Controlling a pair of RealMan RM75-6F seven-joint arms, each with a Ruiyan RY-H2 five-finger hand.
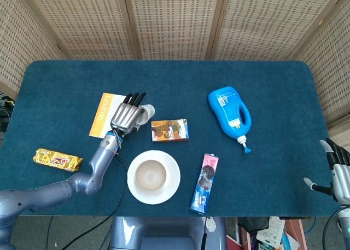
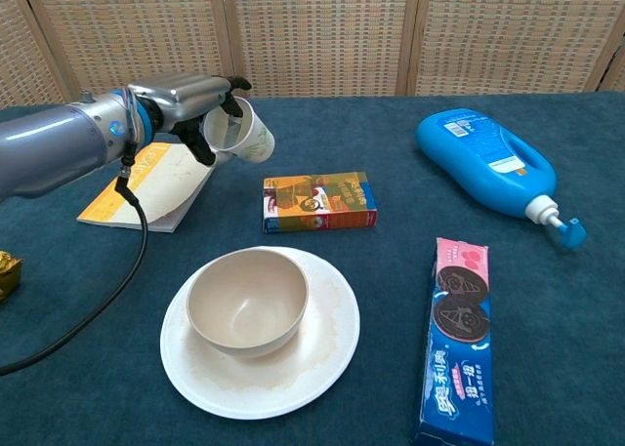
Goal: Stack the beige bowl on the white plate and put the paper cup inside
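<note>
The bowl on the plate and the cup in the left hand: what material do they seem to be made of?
The beige bowl looks like matte plastic or melamine: an even, dull surface with no glaze shine, though ceramic is possible. The white plate beneath it seems similar, with faint staining. The paper cup, held tilted by the left hand, looks like thin white paper with a printed pattern.

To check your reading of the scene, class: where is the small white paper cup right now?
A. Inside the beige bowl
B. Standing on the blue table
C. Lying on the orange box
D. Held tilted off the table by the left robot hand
D: the left robot hand grips the small white paper cup, tilted in the air; the beige bowl holds nothing.
</note>
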